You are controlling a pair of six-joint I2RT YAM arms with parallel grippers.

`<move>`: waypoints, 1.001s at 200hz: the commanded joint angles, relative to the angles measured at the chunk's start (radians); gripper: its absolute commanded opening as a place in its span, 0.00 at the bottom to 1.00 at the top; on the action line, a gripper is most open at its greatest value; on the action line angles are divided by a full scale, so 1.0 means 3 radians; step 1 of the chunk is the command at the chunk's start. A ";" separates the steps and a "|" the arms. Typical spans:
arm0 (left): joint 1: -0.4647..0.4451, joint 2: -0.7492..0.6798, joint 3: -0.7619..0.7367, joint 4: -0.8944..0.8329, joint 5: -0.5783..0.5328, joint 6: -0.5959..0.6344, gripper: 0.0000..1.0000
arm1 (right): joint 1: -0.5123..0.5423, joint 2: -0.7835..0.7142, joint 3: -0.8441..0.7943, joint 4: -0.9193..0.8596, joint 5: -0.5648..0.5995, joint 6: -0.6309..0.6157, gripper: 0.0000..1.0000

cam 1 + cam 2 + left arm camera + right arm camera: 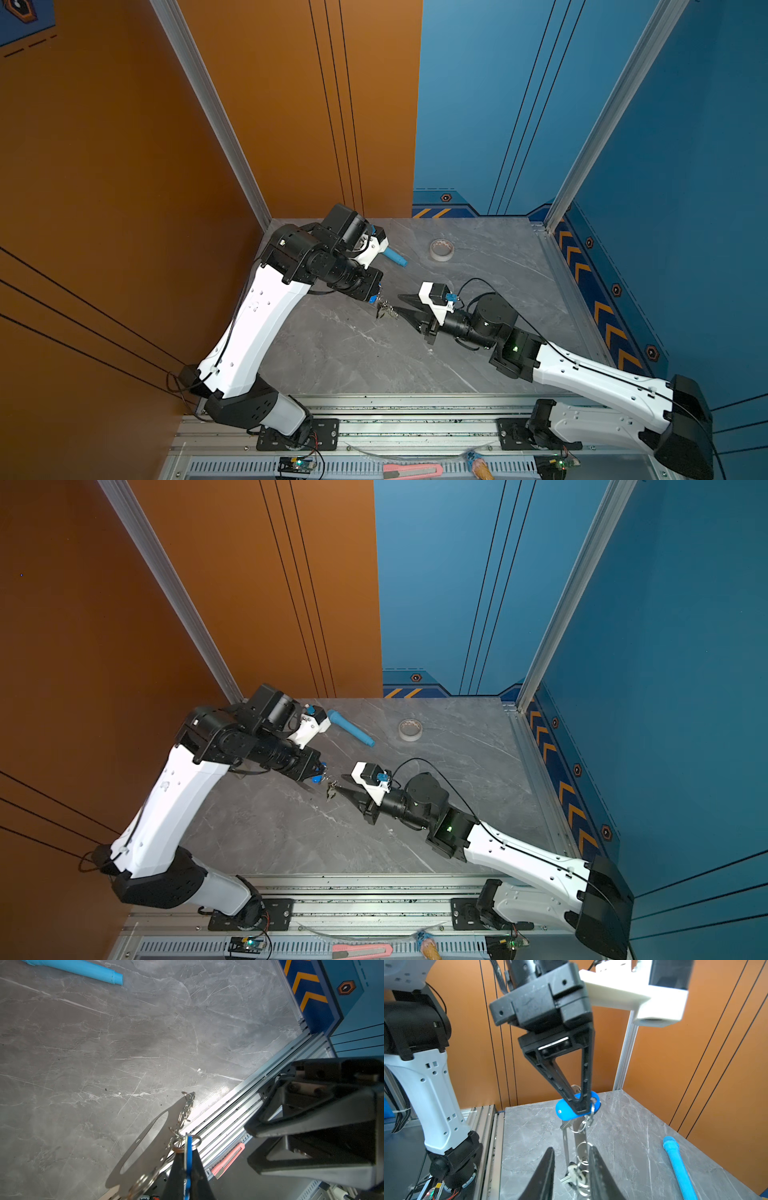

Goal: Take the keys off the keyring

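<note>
Lifted above the grey table (623,1126), the left gripper (579,1105) pinches the blue tag (563,1112) of the keys (565,1125), while the keyring plate (153,1155) dangles in front of the right gripper's (571,1148) partly parted jaws, so we should clamp the plate firmly and pull straight apart

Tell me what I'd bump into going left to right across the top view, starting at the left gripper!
left gripper, pinching the blue key tag → blue tube → whitish tape roll
</note>
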 commanded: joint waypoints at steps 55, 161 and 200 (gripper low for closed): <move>-0.0116 0.0126 0.0100 -0.0137 -0.0045 0.0050 0.00 | 0.0068 0.0399 -0.0028 0.0250 0.0580 0.0135 0.32; -0.0137 0.0282 0.0210 -0.0136 0.0023 0.0031 0.00 | -0.0007 0.0661 0.0061 0.0591 0.0514 0.0351 0.30; -0.0141 0.0331 0.0270 -0.0136 0.0050 0.0032 0.00 | -0.0011 0.0690 0.0111 0.0553 0.0651 0.0363 0.31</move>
